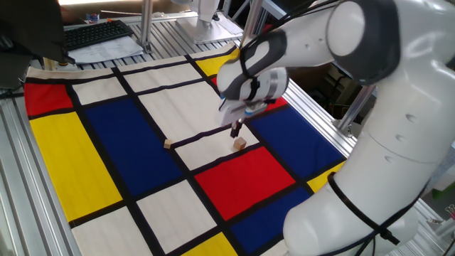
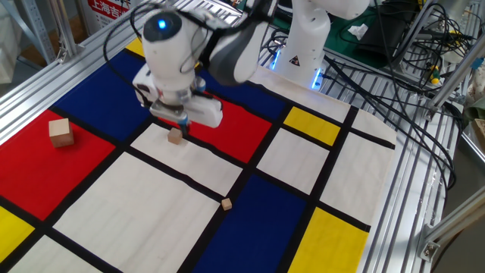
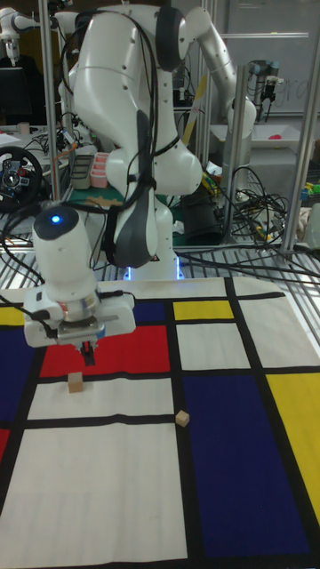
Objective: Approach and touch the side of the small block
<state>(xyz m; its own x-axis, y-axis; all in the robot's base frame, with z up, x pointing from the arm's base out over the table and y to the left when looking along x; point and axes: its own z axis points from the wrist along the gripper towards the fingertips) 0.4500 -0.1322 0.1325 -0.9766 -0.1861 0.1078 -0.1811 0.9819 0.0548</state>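
Hanging above the surface [image 1: 106,171], my claw [image 1: 235,130] is pointing straight down with its 2 dark fingers close together and nothing between them; whether they are fully clenched I cannot tell from any view. The small block [image 1: 239,144] is sitting just below and a little to one side of my fingertips, apart from them, with a gap showing between the tips and its top in the tall fixed view, where my claw [image 3: 87,353] is hovering over the red panel and the small block [image 3: 76,383] is lying on the white panel just past the black line. In the other fixed view my claw [image 2: 183,128] is standing slightly behind the small block [image 2: 176,136], which is resting flat on the white panel near the black stripe.

Well apart from my claw, a larger wooden cube [image 2: 61,132] is sitting on a red panel off to the side. A tiny wooden chip [image 2: 226,203] is lying on the black line farther out, well clear of my fingers; it is also showing as the tiny wooden chip [image 1: 168,144] and [image 3: 182,418].
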